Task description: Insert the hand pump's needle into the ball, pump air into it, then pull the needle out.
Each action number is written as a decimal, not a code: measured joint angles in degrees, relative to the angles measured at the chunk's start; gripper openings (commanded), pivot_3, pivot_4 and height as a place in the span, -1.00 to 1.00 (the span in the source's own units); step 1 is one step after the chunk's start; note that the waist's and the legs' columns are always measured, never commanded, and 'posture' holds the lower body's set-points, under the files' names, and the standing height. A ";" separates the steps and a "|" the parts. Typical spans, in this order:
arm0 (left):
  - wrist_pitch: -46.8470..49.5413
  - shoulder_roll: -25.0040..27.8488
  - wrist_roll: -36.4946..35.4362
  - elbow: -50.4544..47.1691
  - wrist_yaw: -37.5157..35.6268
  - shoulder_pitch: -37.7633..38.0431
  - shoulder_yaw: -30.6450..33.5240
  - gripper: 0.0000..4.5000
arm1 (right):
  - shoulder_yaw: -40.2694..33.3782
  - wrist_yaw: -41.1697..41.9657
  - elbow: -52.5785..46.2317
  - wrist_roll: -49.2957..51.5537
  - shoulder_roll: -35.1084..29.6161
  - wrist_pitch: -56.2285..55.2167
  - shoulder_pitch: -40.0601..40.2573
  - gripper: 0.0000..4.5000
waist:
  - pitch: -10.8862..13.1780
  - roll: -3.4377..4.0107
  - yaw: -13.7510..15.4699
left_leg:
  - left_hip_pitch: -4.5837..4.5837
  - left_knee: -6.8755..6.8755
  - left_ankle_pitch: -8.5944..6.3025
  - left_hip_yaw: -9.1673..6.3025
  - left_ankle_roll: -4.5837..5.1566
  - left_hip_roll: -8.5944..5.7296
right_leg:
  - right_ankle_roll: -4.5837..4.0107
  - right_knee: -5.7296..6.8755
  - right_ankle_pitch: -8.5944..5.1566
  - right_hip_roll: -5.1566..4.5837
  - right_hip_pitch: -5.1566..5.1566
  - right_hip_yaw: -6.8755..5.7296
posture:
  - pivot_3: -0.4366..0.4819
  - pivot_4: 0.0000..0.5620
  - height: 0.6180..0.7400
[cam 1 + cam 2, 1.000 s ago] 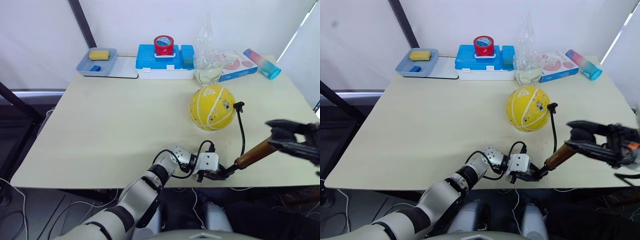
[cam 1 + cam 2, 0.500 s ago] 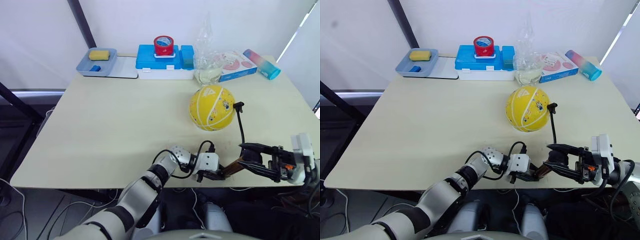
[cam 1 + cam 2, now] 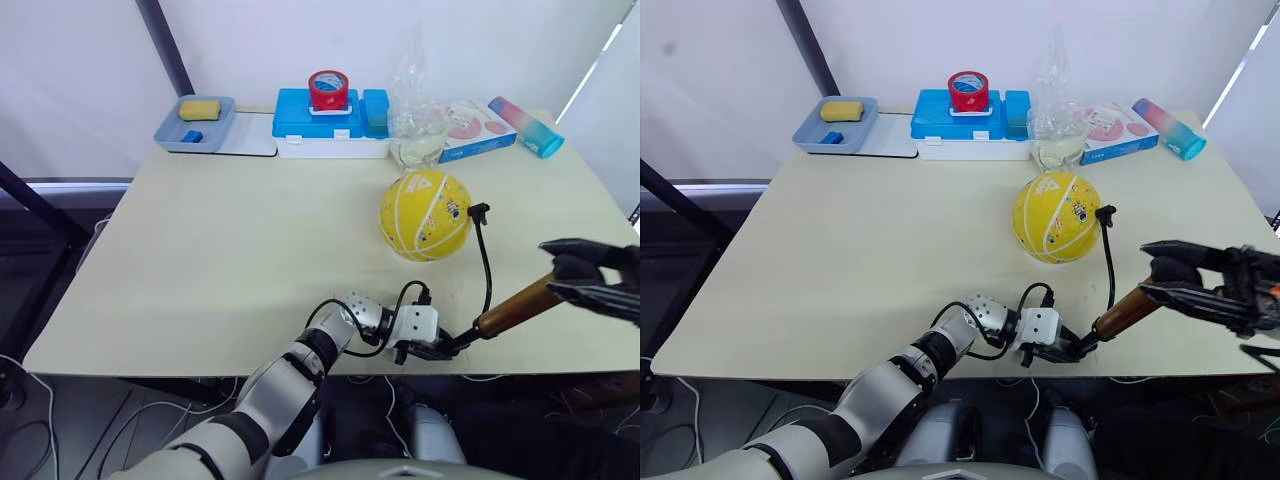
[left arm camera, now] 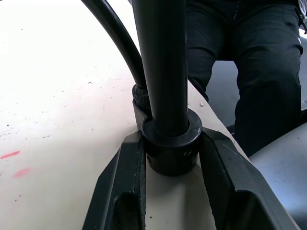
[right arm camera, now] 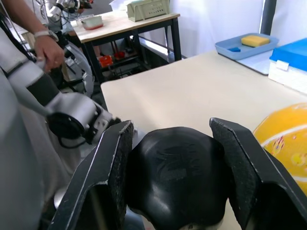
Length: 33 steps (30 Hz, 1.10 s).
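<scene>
Ball point(image 3: 424, 215) far from tray point(image 3: 170, 133) holding sponge point(image 3: 199, 109).

Yellow white-seamed ball point(image 3: 424, 214), gold-bronze pump point(image 3: 516, 307)

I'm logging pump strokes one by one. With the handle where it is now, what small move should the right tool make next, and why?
Probably push the handle back down along the barrel. The right tool grips the black handle knob with the gold barrel of the hand pump showing, the left tool clamps the pump's base, and the hose's fitting sits against the ball.
</scene>
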 measured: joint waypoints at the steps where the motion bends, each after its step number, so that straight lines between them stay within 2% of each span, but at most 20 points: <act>1: -0.03 0.00 -0.03 -0.01 -0.04 0.00 0.02 -0.51 | -0.77 -0.19 0.15 1.05 -0.88 1.24 -0.98 -0.09 | 0.01 -0.01 0.00 | 0.00 0.00 0.00 0.00 0.00 0.01 | 0.00 0.00 0.00 0.00 0.00 0.00 | -0.05 -0.47 0.99; 6: -0.10 0.00 -0.01 -0.01 -0.06 0.01 0.00 -0.51 | -0.76 -1.32 0.39 2.06 -1.28 4.46 -2.39 -0.09 | 0.03 -0.03 0.01 | -0.04 0.00 0.00 0.00 0.00 -0.01 | 0.00 -0.01 0.00 -0.01 -0.02 0.00 | -0.05 -0.47 0.99; 9: -0.05 0.01 0.02 0.15 -0.02 0.03 -0.01 -0.51 | 0.39 0.61 -0.72 -2.19 0.34 1.51 -0.29 -0.09 | -0.02 -0.12 0.05 | -0.02 0.00 0.01 -0.02 0.01 0.00 | 0.00 -0.01 -0.01 0.03 0.00 -0.01 | -0.05 -0.47 0.99; 15: 0.05 0.04 0.16 0.26 0.15 0.04 -0.04 -0.51 | 12.97 2.98 -1.02 -17.68 8.03 -12.34 4.27 -0.09 | -0.19 -0.33 -0.02 | 0.02 0.01 0.04 -0.02 0.06 0.01 | 0.00 0.02 -0.01 0.04 0.02 -0.01 | -0.05 -0.47 0.99; 22: 0.07 0.01 0.26 0.21 0.21 0.03 -0.05 -0.51 | 21.93 2.79 2.39 -27.08 13.44 -21.47 5.15 -0.09 | -0.18 -0.33 0.01 | 0.02 0.01 0.11 -0.02 0.16 0.00 | 0.00 0.02 -0.01 0.04 0.02 -0.02 | -0.05 -0.47 0.99; 29: 0.06 0.03 0.25 0.14 0.21 0.02 -0.03 -0.51 | 22.68 2.97 3.22 -25.90 13.95 -21.38 4.00 -0.09 | -0.15 -0.27 0.00 | 0.01 0.01 0.11 -0.02 0.15 0.01 | -0.01 0.01 -0.01 0.02 0.01 -0.02 | -0.05 -0.47 0.99; 33: 0.02 0.02 0.20 0.06 0.20 0.00 0.05 -0.51 | 18.38 3.50 2.79 -20.11 10.61 -16.99 3.16 -0.09 | -0.09 -0.17 -0.04 | 0.01 0.01 0.08 -0.01 0.10 0.00 | -0.01 0.01 0.00 0.00 0.01 -0.02 | -0.05 -0.47 0.99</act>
